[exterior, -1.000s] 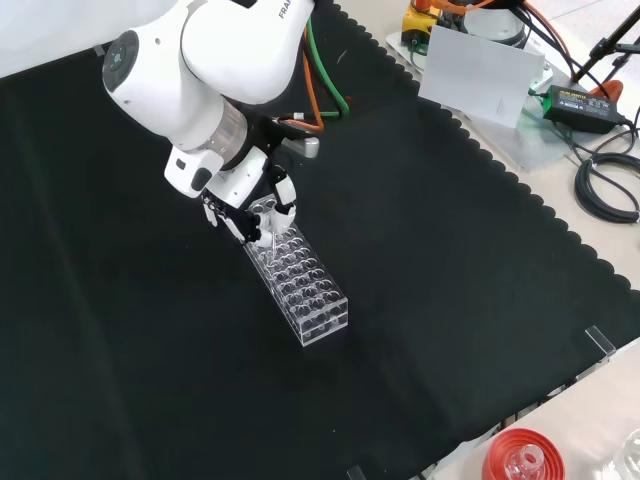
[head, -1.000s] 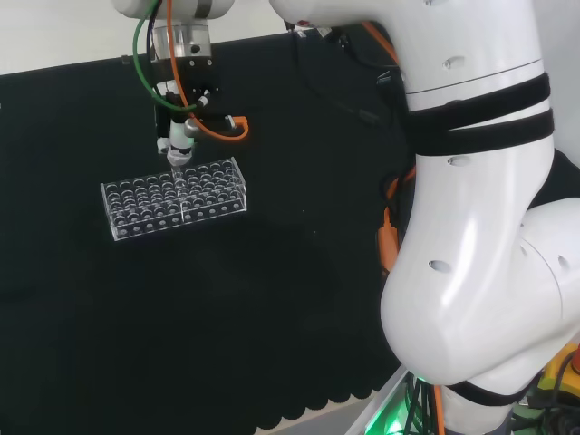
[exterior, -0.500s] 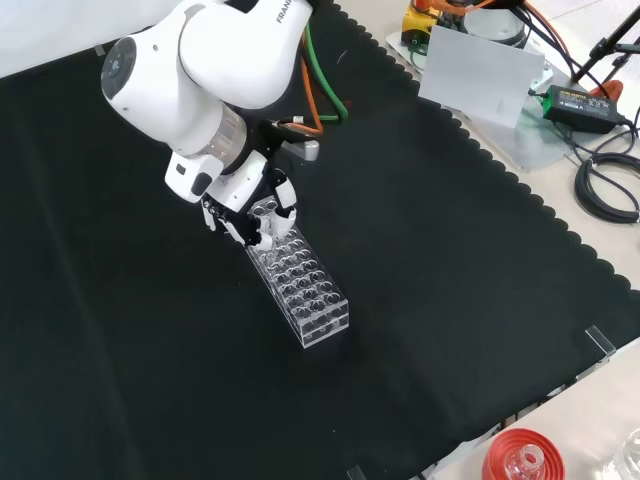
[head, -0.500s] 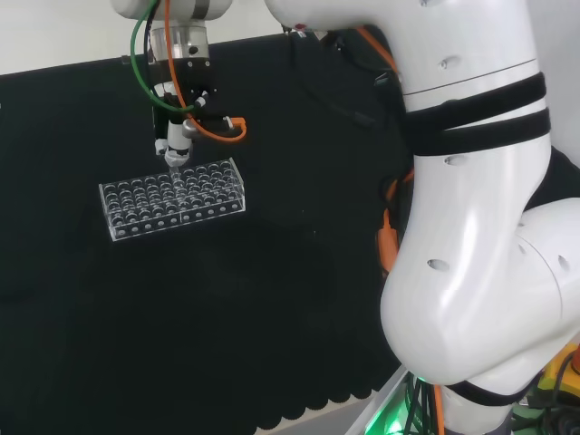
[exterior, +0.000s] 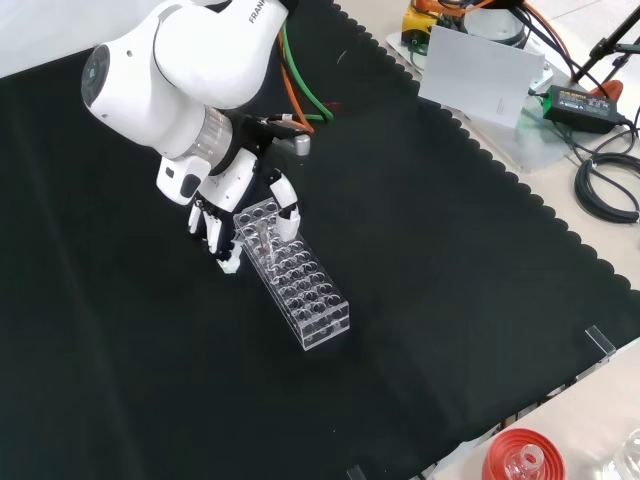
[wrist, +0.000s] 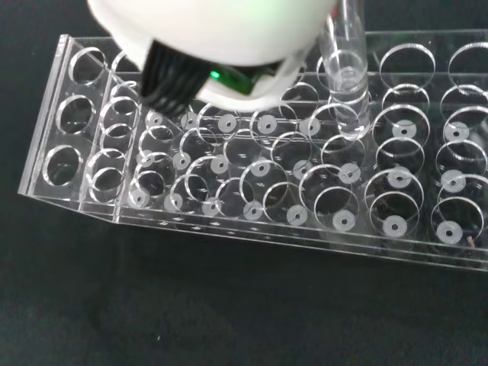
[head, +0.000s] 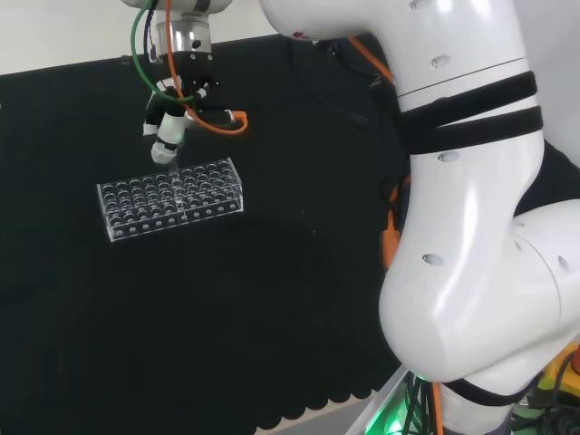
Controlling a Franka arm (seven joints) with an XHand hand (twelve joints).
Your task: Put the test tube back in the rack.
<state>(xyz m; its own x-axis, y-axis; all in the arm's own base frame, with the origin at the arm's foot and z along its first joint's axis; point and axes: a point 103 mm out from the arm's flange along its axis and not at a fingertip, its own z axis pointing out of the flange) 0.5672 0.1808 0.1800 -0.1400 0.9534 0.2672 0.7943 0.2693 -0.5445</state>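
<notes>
A clear plastic rack (exterior: 300,285) with several rows of holes lies on the black cloth, left of centre in the head view (head: 172,199). A clear test tube (wrist: 345,84) stands upright in one of its holes near the middle of the rack's length, under the hand; in the front view the tube (exterior: 262,236) shows faintly. The black and white hand (exterior: 215,212) hovers just above the rack with its fingers spread and relaxed to either side, holding nothing. In the head view the hand (head: 166,138) hangs a little above the rack's far edge.
A red ribbed ring stand (exterior: 520,460) holding a glass piece sits past the cloth's scalloped edge at the front view's lower right. A grey plate (exterior: 480,75), a power supply and cables (exterior: 600,185) lie at the upper right. The arm's big white links (head: 462,217) stand at the head view's right.
The fingers have spread apart and let go of the test tube, which now stands alone in the rack. The hand has drawn back slightly from the rack.
</notes>
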